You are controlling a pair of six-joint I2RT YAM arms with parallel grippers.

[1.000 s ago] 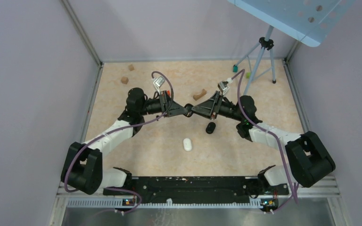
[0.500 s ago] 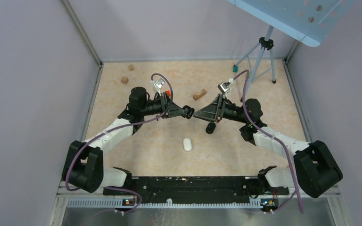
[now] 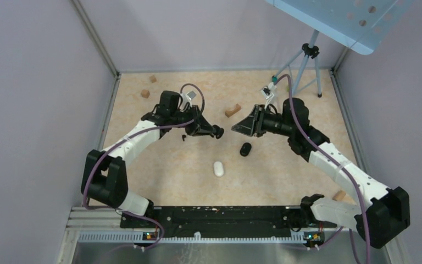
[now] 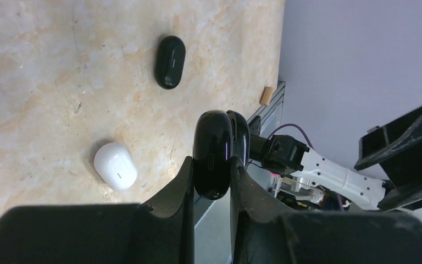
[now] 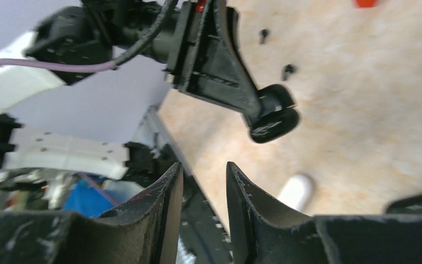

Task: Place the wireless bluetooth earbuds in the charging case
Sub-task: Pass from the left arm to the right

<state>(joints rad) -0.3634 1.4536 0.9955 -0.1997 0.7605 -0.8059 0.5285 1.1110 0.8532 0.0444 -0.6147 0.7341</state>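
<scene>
My left gripper (image 3: 215,131) is shut on a glossy black charging case (image 4: 213,151), held on edge above the table, its lid slightly ajar. In the right wrist view the same case (image 5: 272,114) sits at the left gripper's tips. My right gripper (image 5: 204,165) faces it from the right with a gap between them, open, with nothing between its fingers. Two small black pieces that look like the earbuds (image 5: 288,70) lie on the table beyond the left gripper. One dark speck (image 3: 183,137) shows under the left arm.
A second black case (image 3: 245,149) and a white case (image 3: 218,168) lie on the table nearer the arm bases. Brown blocks (image 3: 232,110) are scattered at the back, with a tripod (image 3: 307,60) at the back right. Pale lavender-grey walls close in both sides.
The right gripper has drawn back to the right, away from the held case, and its jaws have narrowed. The left arm has shifted slightly, still gripping the case.
</scene>
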